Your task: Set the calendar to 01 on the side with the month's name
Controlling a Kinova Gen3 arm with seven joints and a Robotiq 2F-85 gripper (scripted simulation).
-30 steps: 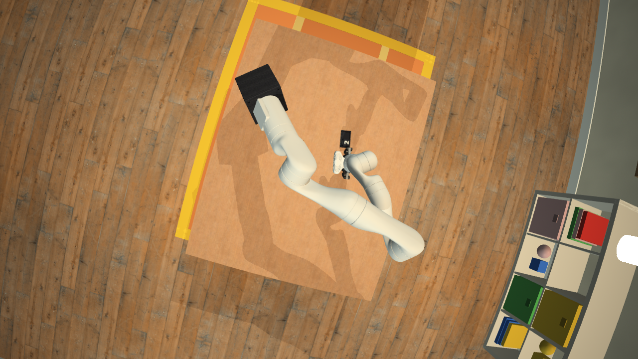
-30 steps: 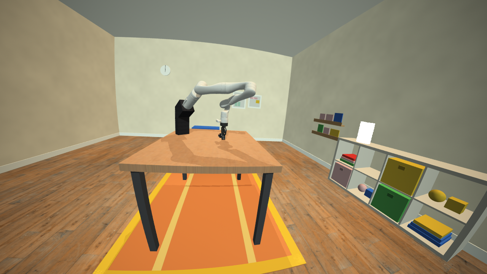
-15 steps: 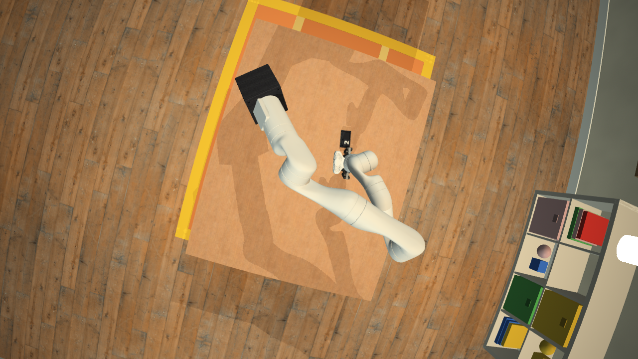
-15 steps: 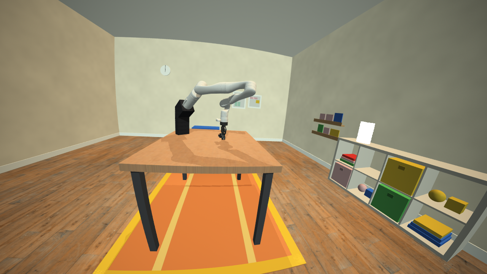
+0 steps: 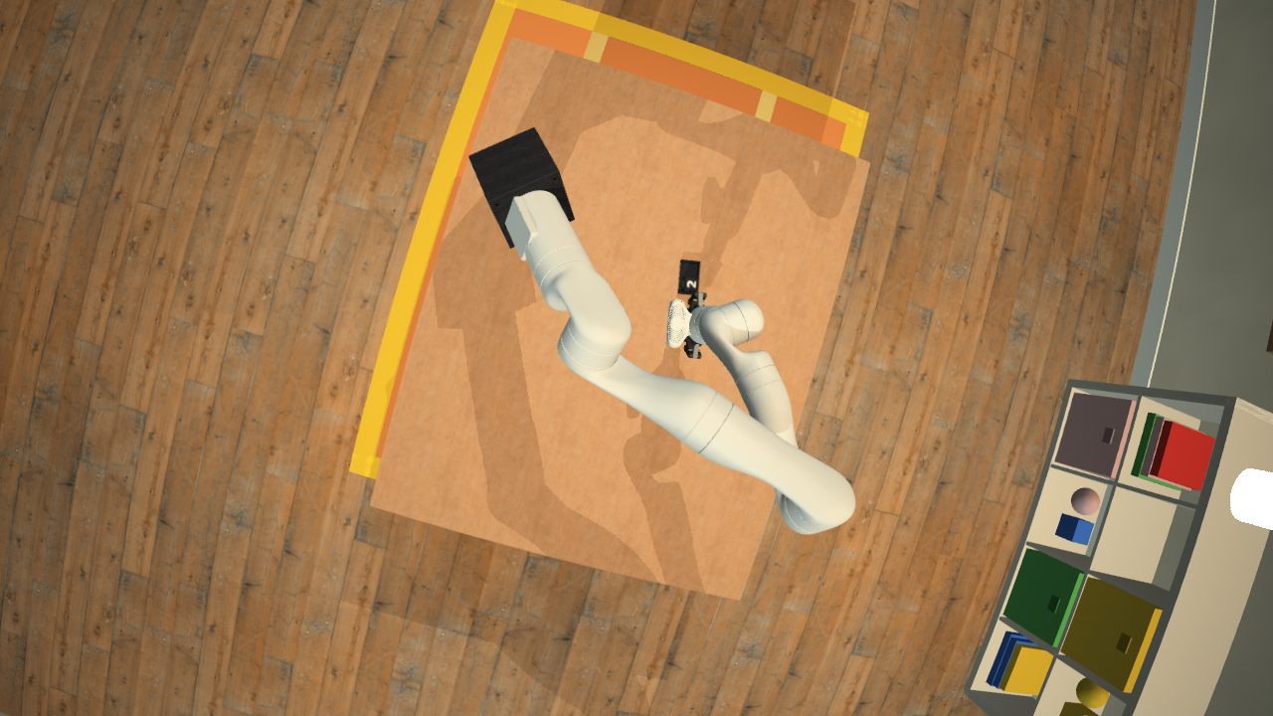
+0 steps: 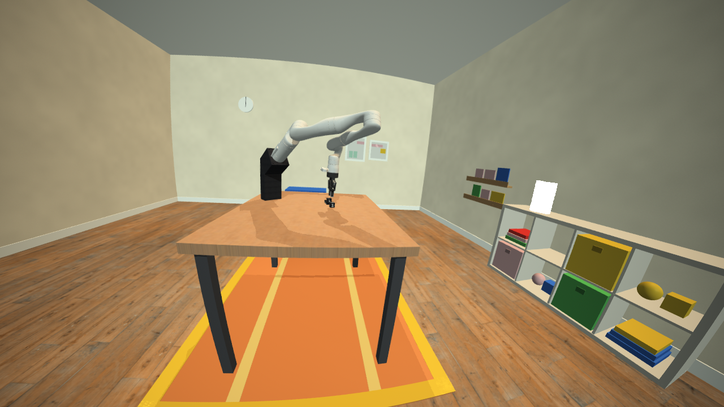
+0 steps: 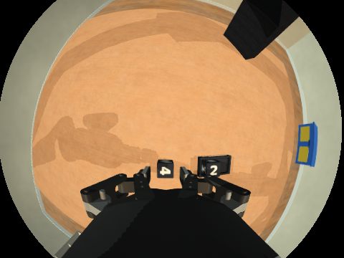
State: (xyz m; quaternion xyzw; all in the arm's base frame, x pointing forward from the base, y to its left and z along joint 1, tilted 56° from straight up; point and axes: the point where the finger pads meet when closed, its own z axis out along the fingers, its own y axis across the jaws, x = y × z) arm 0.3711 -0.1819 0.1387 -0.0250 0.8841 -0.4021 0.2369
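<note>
Top view: the arm [image 5: 703,409] [image 6: 328,124] hides the cube with the 4.
Claw [image 5: 695,325] [image 6: 331,195] [image 7: 165,173]: let go, part-way open, above that cube [image 7: 165,169].
Tray [image 5: 683,267] [image 7: 229,165]: on the table, the 2 cube [image 5: 690,281] [image 7: 213,169] in it.
Month name: I can't make it out.
Table [image 5: 498,427] [image 6: 298,237] [image 7: 161,89]: brown wood, with shadows.
Room: pale walls, a clock [image 6: 245,104], an orange rug [image 5: 676,76] [image 6: 298,329].

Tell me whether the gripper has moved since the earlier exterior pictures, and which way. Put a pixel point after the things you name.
Yes: up. In the exterior view, the gripper [image 5: 695,326] [image 6: 331,194] [image 7: 165,173] now stands higher above the table [image 5: 427,462] [image 6: 304,230] [image 7: 161,89].
</note>
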